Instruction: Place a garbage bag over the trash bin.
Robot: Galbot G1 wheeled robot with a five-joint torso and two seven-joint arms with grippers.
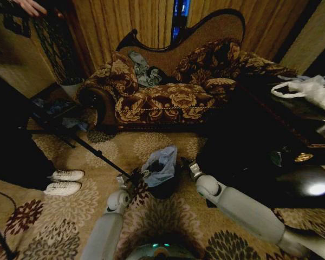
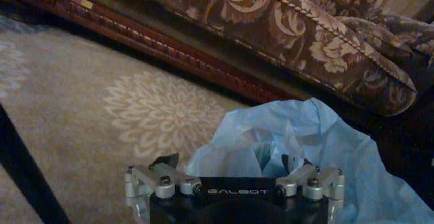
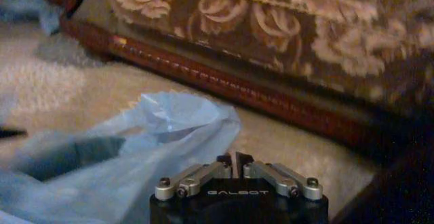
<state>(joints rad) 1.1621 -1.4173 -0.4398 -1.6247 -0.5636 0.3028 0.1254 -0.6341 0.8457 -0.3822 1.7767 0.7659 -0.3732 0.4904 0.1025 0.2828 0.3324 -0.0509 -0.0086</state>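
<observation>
Down on the patterned carpet (image 1: 151,143), the trash bin (image 1: 163,189) is mostly swallowed: just a dark curve of its round black body peeks out under the garbage bag (image 1: 161,165), and its rim is hidden by the film. That bag is thin, pale blue, translucent and heavily wrinkled, bunched up in peaks over the bin's top, with a dark hollow showing through its mouth in the right wrist view. The left gripper (image 2: 230,164) sits at the bin's left side, fingers (image 2: 164,160) spread wide apart, blue film puffed up between and beyond them; whether they touch it is hard to tell. The right gripper (image 3: 235,160) is at the bin's right side, fingers pressed together, the bag's edge just beside them. Behind stands a floral brocade sofa (image 1: 168,97) with a carved wooden base.
</observation>
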